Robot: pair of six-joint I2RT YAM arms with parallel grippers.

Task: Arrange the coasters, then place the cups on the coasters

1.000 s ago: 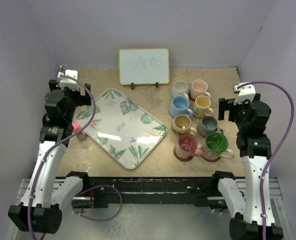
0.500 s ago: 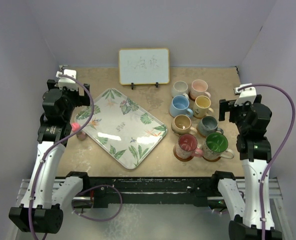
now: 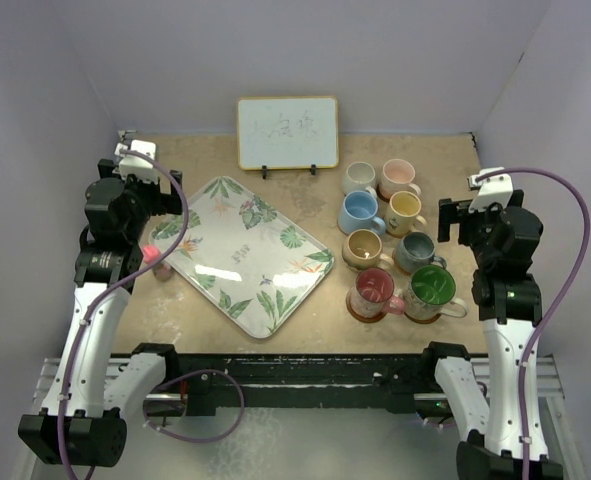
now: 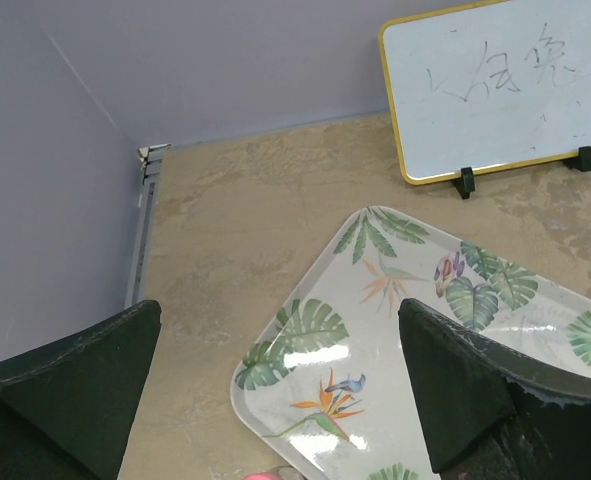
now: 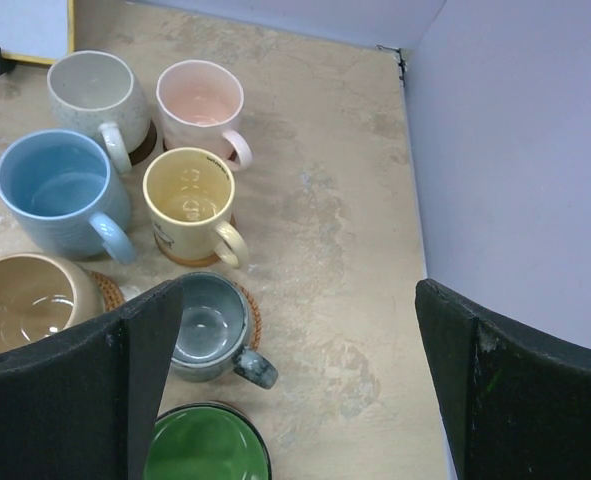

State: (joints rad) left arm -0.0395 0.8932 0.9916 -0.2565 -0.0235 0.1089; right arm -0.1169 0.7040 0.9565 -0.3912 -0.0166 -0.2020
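Grippers both released: left gripper (image 4: 280,312) has its fingers (image 4: 65,385) spread as wide as they go, nothing between them, touching nothing. It is raised at the left side of the table (image 3: 437,160), beside the left edge of the leaf-print tray (image 4: 375,330). Right gripper (image 5: 300,290) same, fingers (image 5: 495,380) fully apart and empty, raised over bare table just right of the cups (image 3: 390,235), no contact.

Nearest row: red cup (image 3: 374,289) and green cup (image 3: 432,287), close side by side, dark coasters (image 3: 365,317) showing under their near rims. Next back: tan cup (image 5: 25,300) and grey-blue cup (image 5: 203,325), each on a ring-grooved brown coaster. Then light blue cup (image 5: 60,190) and yellow cup (image 5: 187,195); coaster edge visible under yellow, under light blue cannot tell. Farthest: off-white cup (image 5: 90,90) and pink cup (image 5: 199,100), dark coaster sliver under the off-white one. All eight upright, packed in two columns of four on the table's right part.

Room: tray's right corner sits just beside tan cup, tight gap there. Wide bare strip between cups and right wall (image 5: 535,150). Bare table also left of and behind tray. Small pink thing (image 3: 153,255) at tray's left corner under the left arm, too hidden to identify. Whiteboard (image 3: 287,132) stands at the far edge, apart from tray and cups
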